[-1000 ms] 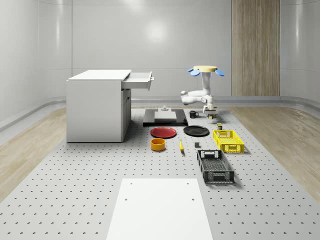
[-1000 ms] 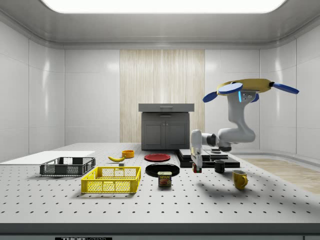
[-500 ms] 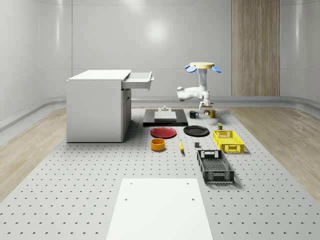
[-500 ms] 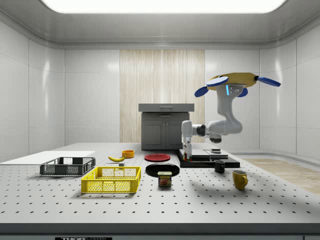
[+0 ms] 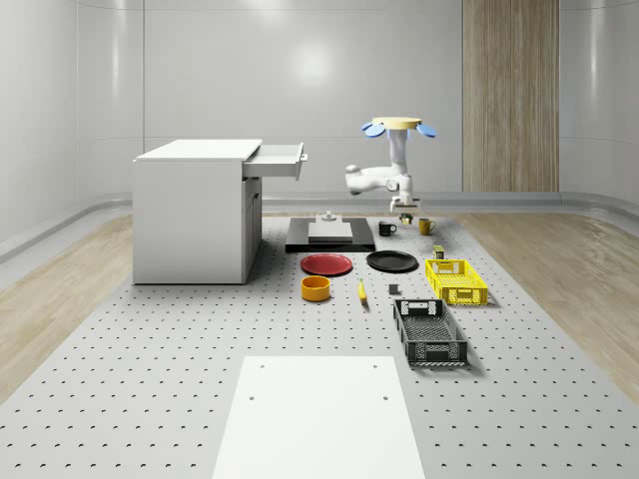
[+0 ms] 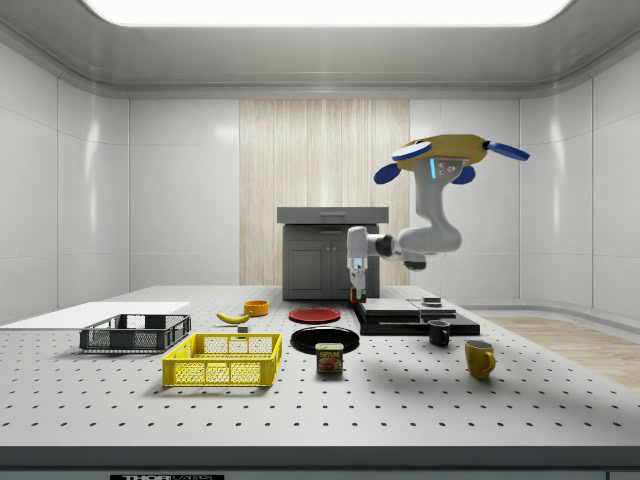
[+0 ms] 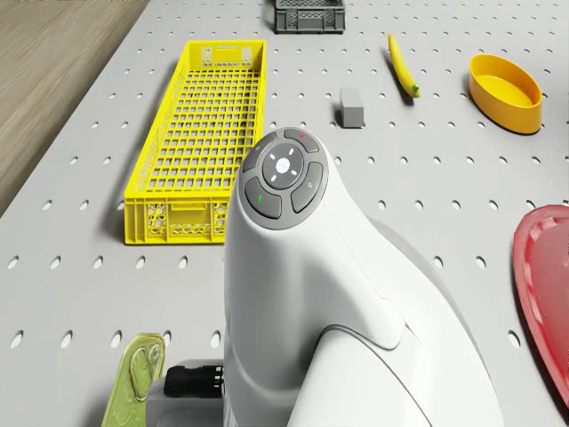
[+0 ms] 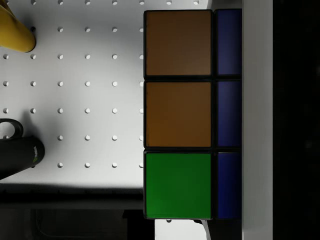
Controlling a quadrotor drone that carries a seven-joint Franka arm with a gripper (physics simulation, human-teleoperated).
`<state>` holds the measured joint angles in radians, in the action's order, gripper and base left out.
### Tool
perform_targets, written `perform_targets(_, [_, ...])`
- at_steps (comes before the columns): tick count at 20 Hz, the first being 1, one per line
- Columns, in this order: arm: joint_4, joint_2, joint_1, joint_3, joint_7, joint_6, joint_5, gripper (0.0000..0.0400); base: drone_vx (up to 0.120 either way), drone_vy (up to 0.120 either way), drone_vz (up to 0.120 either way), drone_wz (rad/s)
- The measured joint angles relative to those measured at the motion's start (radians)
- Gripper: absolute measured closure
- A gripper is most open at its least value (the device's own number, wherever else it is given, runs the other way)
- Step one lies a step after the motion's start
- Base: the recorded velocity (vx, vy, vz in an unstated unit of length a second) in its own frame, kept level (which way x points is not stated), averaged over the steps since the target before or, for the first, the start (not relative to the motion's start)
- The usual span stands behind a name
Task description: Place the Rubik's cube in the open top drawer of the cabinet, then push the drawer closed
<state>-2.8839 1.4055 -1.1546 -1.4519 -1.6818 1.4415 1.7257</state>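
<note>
The gripper point(image 6: 357, 293) pinches the Rubik's cube point(image 8: 192, 115), whose orange, green and blue squares sit right before the wrist camera, carried in the air above the perforated table point(image 5: 180, 379) and well apart from the white cabinet point(image 5: 195, 210). The cabinet's top drawer point(image 5: 275, 160) stands pulled out; its inside is hidden from these angles. The drone point(image 6: 447, 155) hovers above the table's far end, beyond the black plate point(image 5: 391, 261), its white arm point(image 6: 425, 225) dropping from the body, bending sideways toward the cabinet, and ending with the gripper pointing straight down. Of the containers on the table, the yellow crate point(image 5: 456, 280) and the black crate point(image 5: 429, 331) look bare inside, as does the orange bowl point(image 5: 316, 288). A tin point(image 6: 329, 358) in front of the black plate reads "SPAM". A black mug point(image 8: 17, 152) carries a small green logo too fine to read, and a yellow mug point(image 6: 480, 358) stands near it.
</note>
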Motion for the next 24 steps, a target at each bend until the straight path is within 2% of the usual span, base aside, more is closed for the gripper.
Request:
perform_targets(4, [0.000,0.014,-0.002,-0.002,-0.002,0.013,-0.006,0.0075,0.100,-0.120,0.120,0.000])
perform_targets(24, [0.002,0.075,-0.009,-0.012,-0.009,0.070,-0.030,0.0075,0.000,-0.120,0.120,0.000])
